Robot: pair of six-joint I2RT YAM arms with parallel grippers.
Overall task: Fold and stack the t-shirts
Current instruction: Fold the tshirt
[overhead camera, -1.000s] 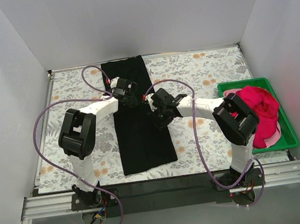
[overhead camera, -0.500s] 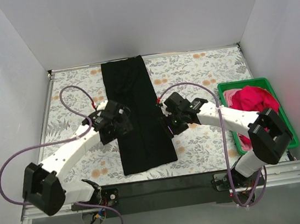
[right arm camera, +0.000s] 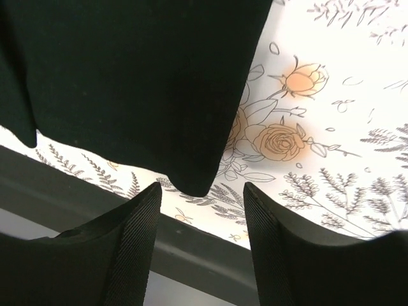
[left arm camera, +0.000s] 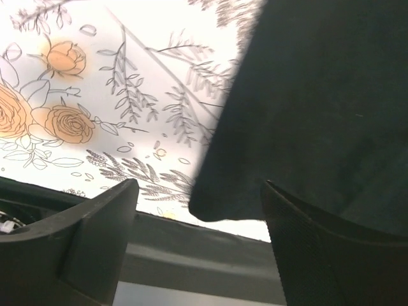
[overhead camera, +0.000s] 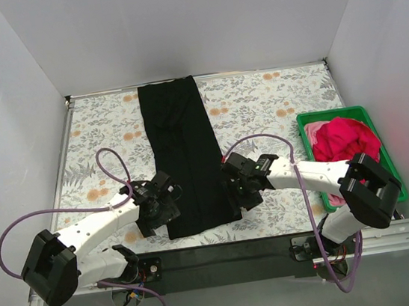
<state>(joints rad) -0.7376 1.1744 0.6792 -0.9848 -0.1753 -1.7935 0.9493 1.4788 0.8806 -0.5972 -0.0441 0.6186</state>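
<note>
The black t-shirt (overhead camera: 184, 152) lies folded into a long narrow strip down the middle of the table, from the back edge to near the front. My left gripper (overhead camera: 164, 217) is open above its near left corner (left arm camera: 217, 207). My right gripper (overhead camera: 241, 199) is open above its near right corner (right arm camera: 194, 185). Neither holds any cloth. The pinkish-red t-shirt (overhead camera: 348, 141) lies bunched in the green crate (overhead camera: 388, 174) at the right.
The floral tablecloth (overhead camera: 274, 106) covers the table. A dark front rail (overhead camera: 225, 252) runs just past the shirt's near edge and shows in both wrist views. White walls stand on three sides. Purple cables loop from both arms.
Both grippers have moved from the middle of the black shirt toward the near edge, ending at its two near corners. The shirt has not moved.
</note>
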